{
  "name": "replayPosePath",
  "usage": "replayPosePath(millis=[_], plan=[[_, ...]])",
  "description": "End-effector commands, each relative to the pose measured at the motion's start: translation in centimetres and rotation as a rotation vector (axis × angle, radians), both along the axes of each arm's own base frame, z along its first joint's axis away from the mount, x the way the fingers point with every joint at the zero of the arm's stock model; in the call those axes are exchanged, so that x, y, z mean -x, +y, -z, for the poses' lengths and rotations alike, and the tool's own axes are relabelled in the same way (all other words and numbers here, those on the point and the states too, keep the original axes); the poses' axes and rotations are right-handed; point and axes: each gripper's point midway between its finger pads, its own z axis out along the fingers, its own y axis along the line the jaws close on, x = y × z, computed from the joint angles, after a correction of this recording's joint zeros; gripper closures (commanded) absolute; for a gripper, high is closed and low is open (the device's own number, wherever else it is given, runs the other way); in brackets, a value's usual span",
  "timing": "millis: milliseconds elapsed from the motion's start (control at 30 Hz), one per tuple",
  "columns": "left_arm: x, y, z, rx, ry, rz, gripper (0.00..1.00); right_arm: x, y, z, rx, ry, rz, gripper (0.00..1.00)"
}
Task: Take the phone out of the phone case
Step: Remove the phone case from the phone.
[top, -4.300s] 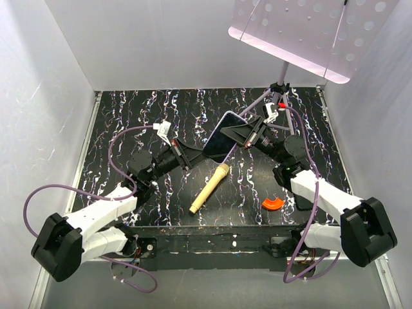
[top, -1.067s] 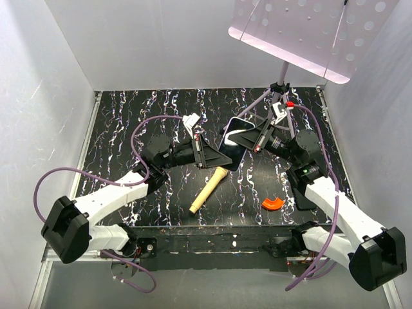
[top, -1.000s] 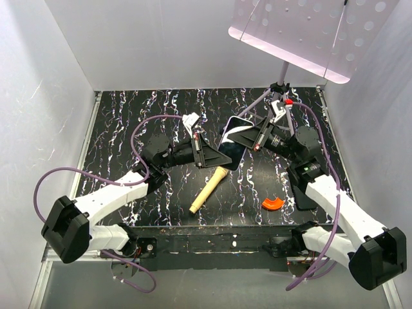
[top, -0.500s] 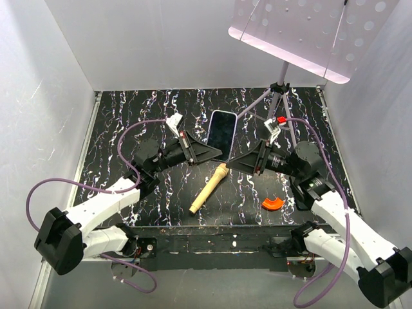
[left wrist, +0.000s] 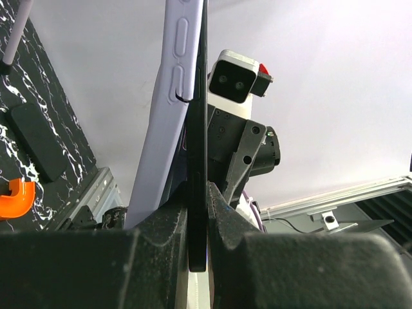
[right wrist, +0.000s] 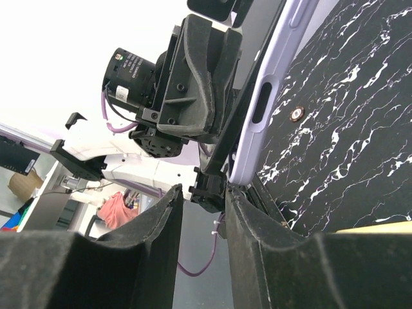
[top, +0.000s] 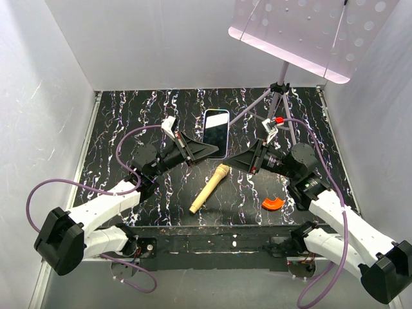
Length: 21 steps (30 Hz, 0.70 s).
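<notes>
The phone (top: 216,129) is held up off the table, its glossy screen facing the top camera. My left gripper (top: 215,150) is shut on its lower end. In the left wrist view the black phone (left wrist: 197,129) stands edge-on between the jaws of my left gripper (left wrist: 198,196), and the lavender phone case (left wrist: 170,96) leans away from it on the left. My right gripper (top: 230,161) sits just right of the phone's lower corner. In the right wrist view my right gripper (right wrist: 205,193) is open with nothing between its fingers, and the phone case (right wrist: 270,84) ends at the right fingertip.
A beige wooden stick (top: 209,188) lies on the black marbled table (top: 129,116) below the phone. An orange curved piece (top: 271,204) lies near the right arm. A tripod (top: 280,96) carries a perforated panel (top: 309,32) at the back right. White walls close in three sides.
My right gripper has come off the phone and dropped back to the right of it. The left arm has swung the phone left and turned it more upright.
</notes>
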Motion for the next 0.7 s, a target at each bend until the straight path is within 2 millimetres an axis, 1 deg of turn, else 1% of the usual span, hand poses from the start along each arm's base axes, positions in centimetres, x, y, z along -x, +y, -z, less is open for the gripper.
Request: replayPosePath(millis=[0,433,667], plan=[[0.9,1.2,-4.2,0.096,-0.110,-0.021,1.00,-0.5,-0.1,-0.5,-0.011,-0.046,0.041,0.61],[1.4,0.9,-4.6,0.099,-0.120,0.015,1.00,-1.4,0.0,0.4,0.020,-0.011,0.077,0.62],[1.6,1.0,-4.5,0.112,-0.111,0.027,1.00,-2.1,0.1,-0.1,0.007,-0.005,0.100,0.63]])
